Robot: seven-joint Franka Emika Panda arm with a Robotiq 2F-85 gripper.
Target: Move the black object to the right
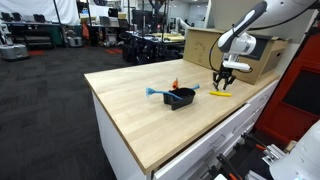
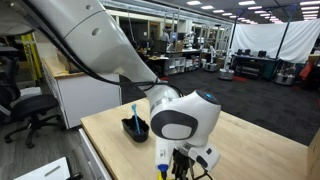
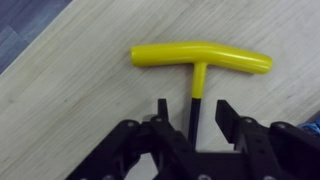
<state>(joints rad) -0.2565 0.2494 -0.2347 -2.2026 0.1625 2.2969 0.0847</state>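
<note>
The black object [image 1: 181,98] is a small low-walled tray on the wooden table [image 1: 130,120], with a blue-handled item [image 1: 156,92] sticking out of it. It also shows in an exterior view [image 2: 135,128]. My gripper [image 1: 226,76] hovers right of the tray, apart from it, over a yellow T-handle tool [image 1: 220,94]. In the wrist view the gripper [image 3: 193,115] is open, its fingers either side of the tool's black shaft [image 3: 197,105] without touching it. The yellow handle [image 3: 200,57] lies flat just beyond. The tray is out of the wrist view.
A small orange item [image 1: 175,84] sits just behind the tray. A cardboard box [image 1: 205,45] stands at the table's far end, behind the gripper. The arm's bulk [image 2: 180,115] hides much of the table in an exterior view.
</note>
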